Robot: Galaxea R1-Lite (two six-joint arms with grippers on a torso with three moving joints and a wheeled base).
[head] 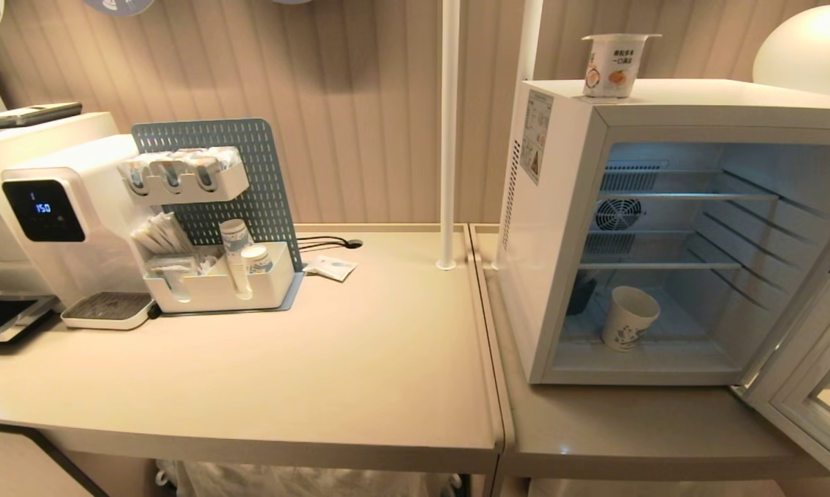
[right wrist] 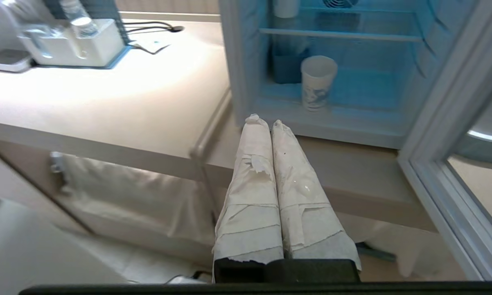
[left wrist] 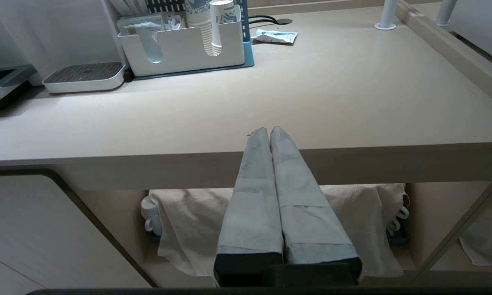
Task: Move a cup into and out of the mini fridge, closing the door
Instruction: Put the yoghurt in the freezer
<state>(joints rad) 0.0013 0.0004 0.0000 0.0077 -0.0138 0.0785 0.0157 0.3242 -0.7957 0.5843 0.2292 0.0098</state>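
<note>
The worktop (head: pixel 360 359) carries the mini fridge (head: pixel 560 228) at its right end, its door (head: pixel 802 386) swung wide open. The cup (head: pixel 629 318) stands upright on the fridge floor. The right tool (right wrist: pixel 264 121) and left tool (left wrist: pixel 269 131) are both closed, empty-handed.

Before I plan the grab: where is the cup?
In the head view the cup stands upright on the mini fridge floor, on the right, below the wire shelves, with the door swung open.

water dispenser (head: pixel 70 221) screen (head: pixel 43 209), apparently "150"
</note>
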